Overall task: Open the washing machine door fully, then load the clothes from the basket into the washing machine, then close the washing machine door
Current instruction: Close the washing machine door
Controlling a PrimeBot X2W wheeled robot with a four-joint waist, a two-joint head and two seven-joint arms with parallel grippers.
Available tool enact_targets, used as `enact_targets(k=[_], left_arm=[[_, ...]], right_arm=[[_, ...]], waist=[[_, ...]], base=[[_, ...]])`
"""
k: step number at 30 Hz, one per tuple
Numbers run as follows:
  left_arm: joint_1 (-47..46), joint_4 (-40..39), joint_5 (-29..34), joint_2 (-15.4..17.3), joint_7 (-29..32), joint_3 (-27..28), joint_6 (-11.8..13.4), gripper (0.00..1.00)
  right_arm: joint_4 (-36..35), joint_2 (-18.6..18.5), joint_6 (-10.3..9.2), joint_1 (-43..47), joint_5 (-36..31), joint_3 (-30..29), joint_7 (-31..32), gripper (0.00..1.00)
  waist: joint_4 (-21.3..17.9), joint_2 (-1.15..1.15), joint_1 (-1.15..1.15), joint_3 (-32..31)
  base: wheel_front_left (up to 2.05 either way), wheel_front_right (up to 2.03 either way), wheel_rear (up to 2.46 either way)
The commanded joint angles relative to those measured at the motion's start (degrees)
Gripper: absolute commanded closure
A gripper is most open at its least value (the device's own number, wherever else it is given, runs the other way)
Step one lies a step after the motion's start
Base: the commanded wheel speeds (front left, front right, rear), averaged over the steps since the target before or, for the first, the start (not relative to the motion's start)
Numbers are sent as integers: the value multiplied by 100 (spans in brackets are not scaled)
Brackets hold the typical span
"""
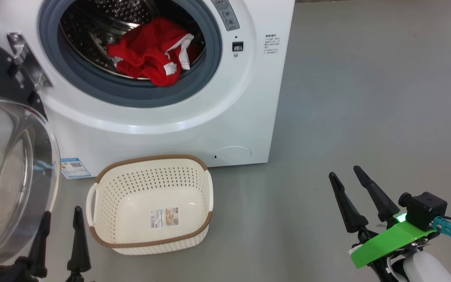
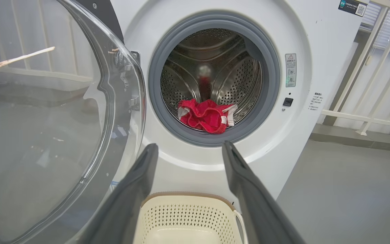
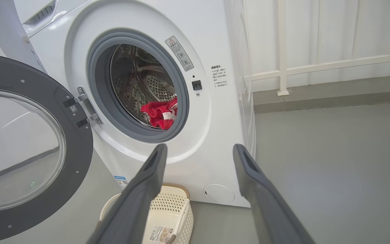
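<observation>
- Head view, nearest first: the left pincer (image 1: 62, 211) is released, its two dark fingers spread with nothing between them, in front of the washing machine (image 1: 170, 129) on its hinge side.
- The right pincer (image 1: 344, 171) is also released and empty. It hangs over the grey floor (image 1: 366, 98), off the washing machine's front corner on the robot's right and well apart from it.
- The basket (image 1: 151, 157) sits upright on the floor just in front of the washing machine, below its round opening, with its cream bottom and label sticker in plain sight.
- The basket is just beside the left pincer, on the side toward the right pincer, and well apart from the right one.
- The washing machine door (image 1: 14, 176) is swung open on the robot's left side of the washing machine. Its clear bowl window bulges close by the left pincer; I cannot tell whether they touch.
- The clothes (image 1: 147, 51) lie inside the washing machine, low at the front of the steel drum (image 1: 104, 15), and one red fold reaches the grey gasket (image 1: 131, 96).
- The clothes are well apart from both pincers, beyond their fingertips.
</observation>
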Motion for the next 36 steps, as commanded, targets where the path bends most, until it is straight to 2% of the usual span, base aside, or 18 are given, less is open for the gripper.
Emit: enact_targets(k=[1, 25, 36], left_arm=[[-121, -139, 44, 51, -36, 212, -44, 0], [-148, -70, 129, 0, -36, 243, -54, 0], [-150, 11, 274, -14, -36, 271, 85, 0]], right_arm=[[-131, -54, 9, -45, 5, 88, -27, 0], [-131, -35, 9, -24, 1, 52, -27, 0], [-114, -28, 9, 13, 6, 44, -27, 0]], waist=[[4, 0, 0, 18], [54, 0, 0, -5], [312, 0, 0, -35]], base=[[-56, 56, 0], [-3, 3, 0], [0, 0, 0]])
